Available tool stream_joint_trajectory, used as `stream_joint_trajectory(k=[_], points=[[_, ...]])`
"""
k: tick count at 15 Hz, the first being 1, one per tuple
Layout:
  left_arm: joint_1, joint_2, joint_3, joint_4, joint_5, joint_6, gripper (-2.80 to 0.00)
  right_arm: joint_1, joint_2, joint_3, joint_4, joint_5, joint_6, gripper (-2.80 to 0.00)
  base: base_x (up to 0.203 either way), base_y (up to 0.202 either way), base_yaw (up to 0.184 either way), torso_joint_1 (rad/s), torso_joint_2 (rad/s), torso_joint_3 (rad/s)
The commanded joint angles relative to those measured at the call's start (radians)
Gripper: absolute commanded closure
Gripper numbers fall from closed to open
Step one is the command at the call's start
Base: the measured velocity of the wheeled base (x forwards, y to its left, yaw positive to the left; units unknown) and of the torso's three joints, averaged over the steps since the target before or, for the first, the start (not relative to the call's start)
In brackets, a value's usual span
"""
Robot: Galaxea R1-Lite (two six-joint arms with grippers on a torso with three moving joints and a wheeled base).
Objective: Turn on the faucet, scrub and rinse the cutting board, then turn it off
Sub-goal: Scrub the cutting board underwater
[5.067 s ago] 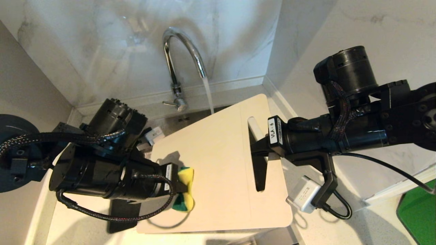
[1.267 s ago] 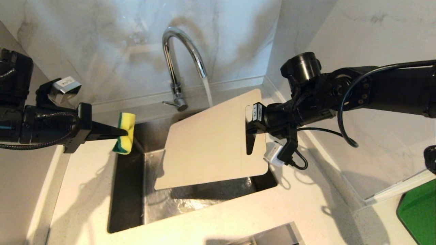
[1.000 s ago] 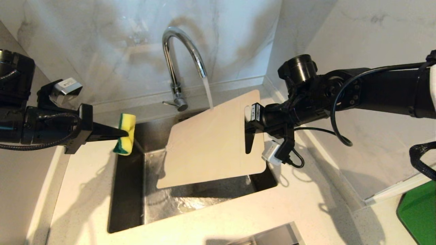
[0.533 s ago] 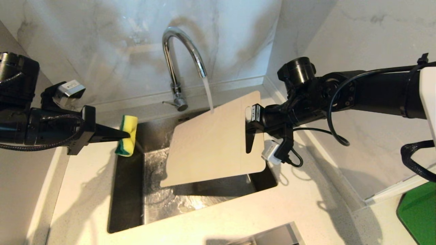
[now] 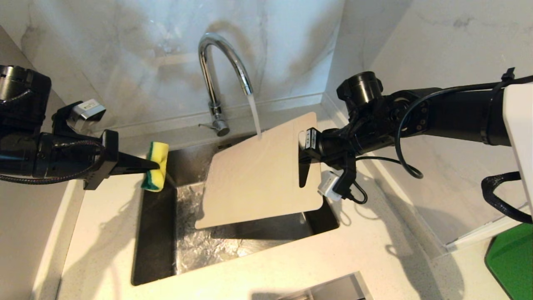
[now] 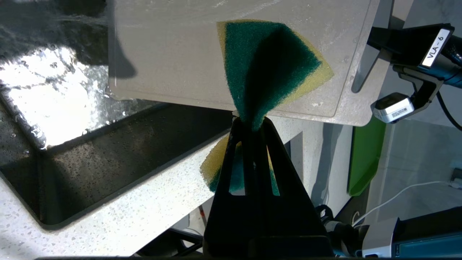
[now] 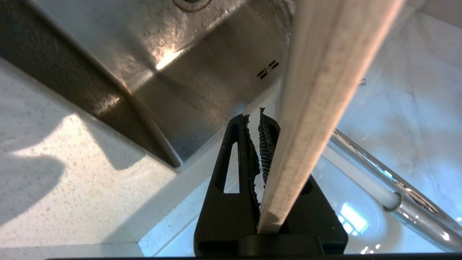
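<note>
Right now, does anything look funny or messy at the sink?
Nothing looks wrong. The cutting board hangs tilted over the sink, but the right tool holds it there on purpose under the running faucet. The left tool pinches the sponge off to the side. No spills show on the counter.

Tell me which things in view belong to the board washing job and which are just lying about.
In the job:
- tall chrome gooseneck faucet, running
- cream-white plastic cutting board, clamped by the right gripper over the steel sink
- yellow-and-green sponge, pinched in the left gripper

Lying about:
- green flat object at the right edge
- speckled white countertop
</note>
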Motion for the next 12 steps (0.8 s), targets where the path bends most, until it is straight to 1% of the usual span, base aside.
stream_joint_trajectory(k=[1,5,8,12], points=[[-0.002,0.003,-0.002,0.001,-0.002,-0.003,0.0,0.001,0.017,-0.028,0.004,0.003,-0.015,0.0,0.0,0.0,0.0,0.0,0.0,0.0],[-0.002,0.006,-0.001,-0.021,-0.002,-0.003,0.0,0.001,0.056,-0.108,0.037,0.003,-0.015,0.0,0.0,0.0,0.0,0.0,0.0,0.0],[-0.002,0.011,-0.001,-0.021,-0.002,-0.003,0.0,0.001,0.061,-0.109,0.042,0.003,-0.015,0.0,0.0,0.0,0.0,0.0,0.0,0.0],[-0.002,0.009,-0.001,-0.021,-0.002,-0.003,0.0,0.002,0.043,-0.078,0.044,0.003,-0.025,0.0,0.0,0.0,0.0,0.0,0.0,0.0]])
